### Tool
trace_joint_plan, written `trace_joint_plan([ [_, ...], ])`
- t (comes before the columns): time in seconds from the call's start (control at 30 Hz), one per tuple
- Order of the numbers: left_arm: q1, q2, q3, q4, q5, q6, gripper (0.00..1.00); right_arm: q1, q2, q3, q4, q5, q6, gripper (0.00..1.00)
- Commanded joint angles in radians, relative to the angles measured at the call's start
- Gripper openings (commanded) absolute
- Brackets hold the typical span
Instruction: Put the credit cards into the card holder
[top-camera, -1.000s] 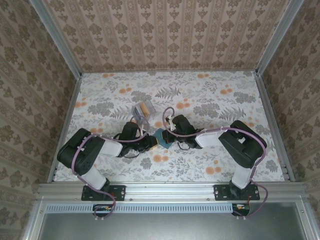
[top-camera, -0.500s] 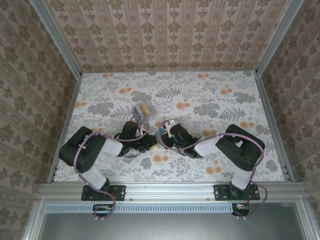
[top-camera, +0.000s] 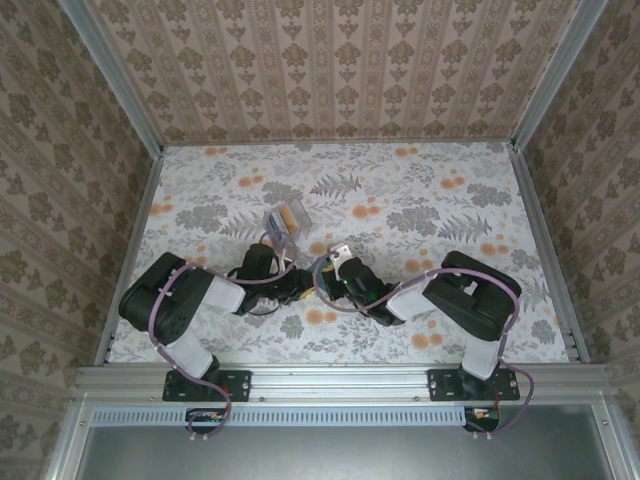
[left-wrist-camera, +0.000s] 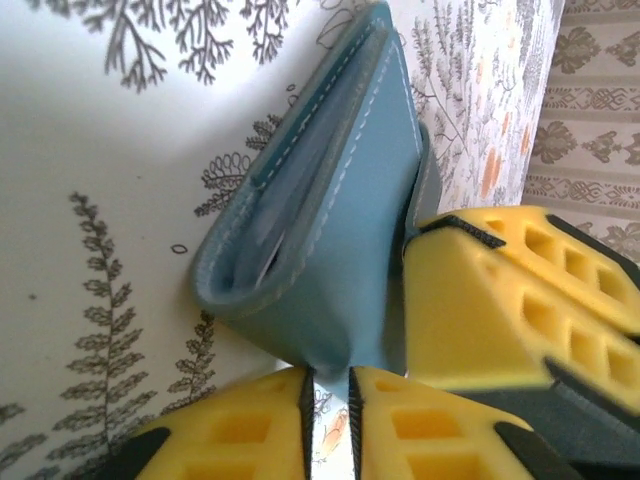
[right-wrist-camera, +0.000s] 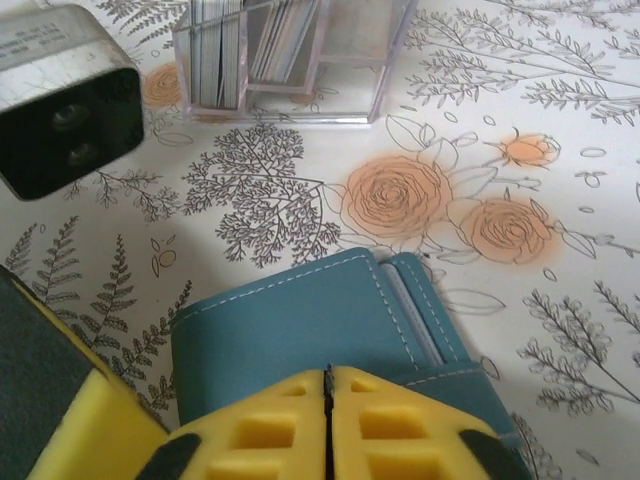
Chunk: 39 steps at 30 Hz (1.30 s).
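— Right gripper (right-wrist-camera: 328, 425) has its yellow ribbed fingers (right-wrist-camera: 260, 430) pressed flat together, no gap, tips sitting on the teal wallet (right-wrist-camera: 290, 320). Can't tell if any of the cover is actually caught between them. Anyone reading it differently?

— Same here. Left gripper (left-wrist-camera: 327, 420) shows a small clear gap between its tips, right at the wallet's lower edge. One of the right gripper's fingers butts against the cover from the other side, so the wallet's sandwiched between the two. It's soft stitched stuff, folded and bulging a bit. There are pale thin layers in the fold, maybe a card, but too tucked in to call.

— And the card holder (right-wrist-camera: 345, 60)?

— Straight out past the right gripper's tips, beyond the wallet, not touching it. Clear rigid plastic with upright dividers, and thin card edges (right-wrist-camera: 215, 50) already standing in the slots. From above a yellow-orange card (top-camera: 290, 215) shows in it. I'd guess partway done: some filed, and whatever's in the wallet yet to come out. Slick flat cards, floppy wallet... fiddly.
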Motion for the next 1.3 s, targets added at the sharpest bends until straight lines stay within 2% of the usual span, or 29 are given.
trace_joint_plan([
  [0.0, 0.027, -0.087, -0.011, -0.137, -0.171, 0.082, 0.24, 0.016, -0.092, -0.011, -0.225, -0.031, 0.004, 0.26],
  [0.17, 0.03, -0.363, 0.076, -0.524, -0.333, 0.268, 0.27, -0.009, -0.285, 0.023, -0.282, -0.036, -0.016, 0.55],
  [0.23, 0.047, -0.481, 0.123, -0.677, -0.417, 0.349, 0.29, -0.019, -0.371, 0.03, -0.295, -0.025, -0.023, 0.62],
  [0.3, 0.083, -0.562, 0.149, -0.749, -0.464, 0.406, 0.31, -0.035, -0.465, 0.029, -0.307, 0.006, -0.025, 0.67],
  [0.37, 0.147, -0.623, 0.16, -0.775, -0.476, 0.444, 0.39, -0.058, -0.555, 0.023, -0.322, 0.062, -0.029, 0.71],
  [0.47, 0.212, -0.695, 0.197, -0.836, -0.532, 0.515, 0.56, -0.101, -0.684, 0.014, -0.358, 0.174, -0.04, 0.79],
  [0.53, 0.222, -0.738, 0.228, -0.88, -0.621, 0.597, 0.67, -0.141, -0.755, 0.011, -0.397, 0.224, -0.069, 0.85],
  [0.63, 0.224, -0.785, 0.271, -0.923, -0.747, 0.699, 0.77, -0.189, -0.845, -0.014, -0.415, 0.328, -0.109, 0.91],
  [0.7, 0.225, -0.803, 0.288, -0.94, -0.841, 0.744, 0.9, -0.228, -0.902, -0.045, -0.415, 0.378, -0.11, 0.93],
  [0.73, 0.225, -0.811, 0.289, -0.938, -0.884, 0.763, 0.92, -0.252, -0.93, -0.064, -0.407, 0.387, -0.105, 0.99],
  [0.8, 0.226, -0.825, 0.276, -0.91, -0.962, 0.774, 1.0, -0.287, -0.967, -0.11, -0.359, 0.379, -0.112, 1.0],
  [0.83, 0.228, -0.83, 0.254, -0.868, -0.99, 0.792, 1.0, -0.292, -0.978, -0.139, -0.315, 0.384, -0.108, 1.0],
  [0.97, 0.235, -0.858, 0.093, -0.567, -0.919, 1.027, 1.0, -0.294, -1.016, -0.208, -0.313, 0.334, -0.25, 0.99],
  [1.03, 0.244, -0.855, 0.017, -0.448, -0.949, 1.083, 1.0, -0.31, -1.001, -0.224, -0.323, 0.378, -0.285, 1.0],
  [1.1, 0.277, -0.833, -0.039, -0.349, -0.977, 1.085, 1.0, -0.336, -0.959, -0.263, -0.247, 0.364, -0.363, 1.0],
  [1.17, 0.325, -0.803, -0.061, -0.301, -0.948, 1.099, 1.0, -0.357, -0.919, -0.312, -0.166, 0.413, -0.371, 1.0],
  [1.27, 0.332, -0.745, -0.091, -0.198, -0.899, 1.251, 1.0, -0.422, -0.872, -0.384, -0.039, 0.426, -0.355, 1.0],
])
